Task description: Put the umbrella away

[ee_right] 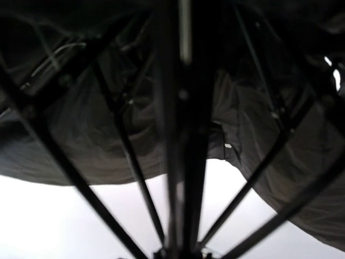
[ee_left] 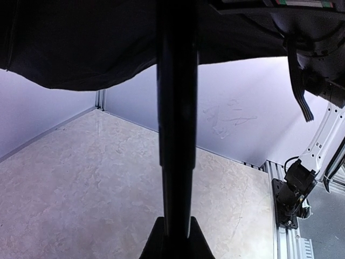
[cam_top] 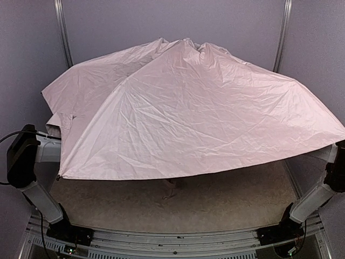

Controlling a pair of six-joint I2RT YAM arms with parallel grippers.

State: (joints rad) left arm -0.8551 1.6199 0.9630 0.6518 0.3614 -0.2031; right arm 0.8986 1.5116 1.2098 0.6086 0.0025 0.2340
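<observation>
- The umbrella (cam_top: 194,113) stood nearest the overhead lens. Its pale pink canopy was spread and rumpled across the middle of the frame, from the left arm (cam_top: 27,162) to the right arm (cam_top: 323,189), hiding both wrists.
- The table (cam_top: 215,199) showed as a bare strip along the lower part of that frame. The left wrist view showed more open floor under the black lining.
- Walls closed in at the left, top and right. The canopy's hem lay close to them at both sides, so sideways room looked scant. The near edge looked freer.
- The shaft (ee_left: 177,135) ran from bottom centre to the top of the left wrist frame, so its long axis pointed straight away from that wrist.
- The ribs (ee_right: 124,145) fanned upward from the bottom centre of the right wrist frame, placing that wrist beside the hub.
- The left gripper (ee_left: 175,243) was clamped tight around the shaft at the frame's lower edge.
- The right gripper's fingers could not be made out among the ribs, so its opening and hold could not be told. It probably sat nearer the part that must slide along the shaft to fold the canopy.
</observation>
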